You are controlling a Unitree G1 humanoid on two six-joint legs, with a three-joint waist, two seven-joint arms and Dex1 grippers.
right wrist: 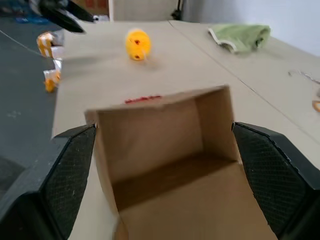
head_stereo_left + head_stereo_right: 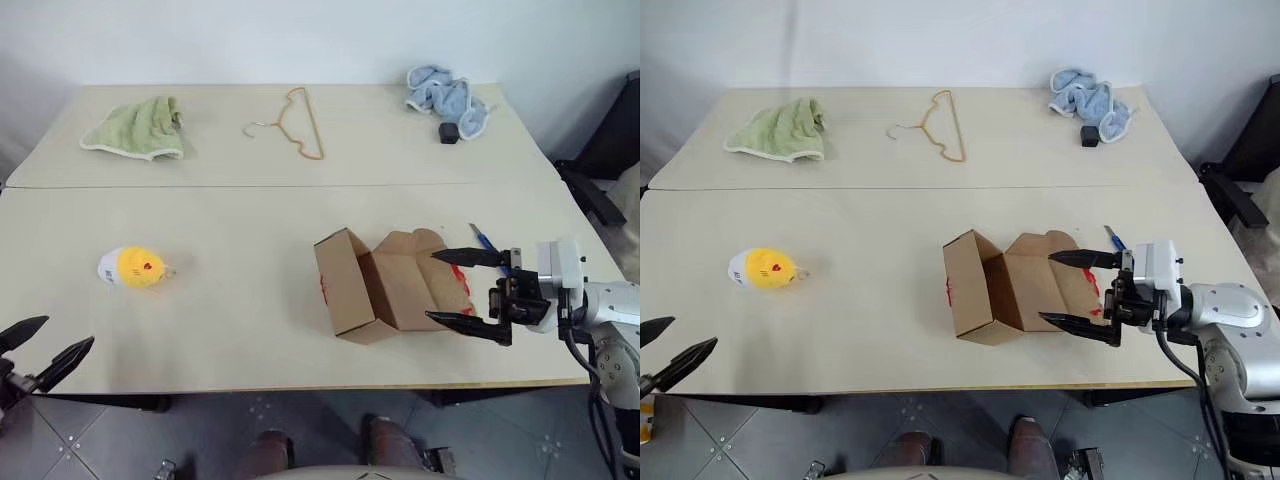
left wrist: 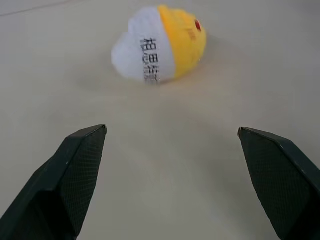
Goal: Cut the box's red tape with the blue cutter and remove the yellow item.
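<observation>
The yellow toy (image 2: 133,267) is seen lying on the table (image 2: 240,330), ahead of the left gripper (image 2: 45,352), whose jaws are spread wide and empty. It is judged soft, light and squashable, best pinched across its round middle. The opened box (image 2: 375,285) is flanked by the wide-open, empty jaws of the right gripper (image 2: 467,288), held level.
</observation>
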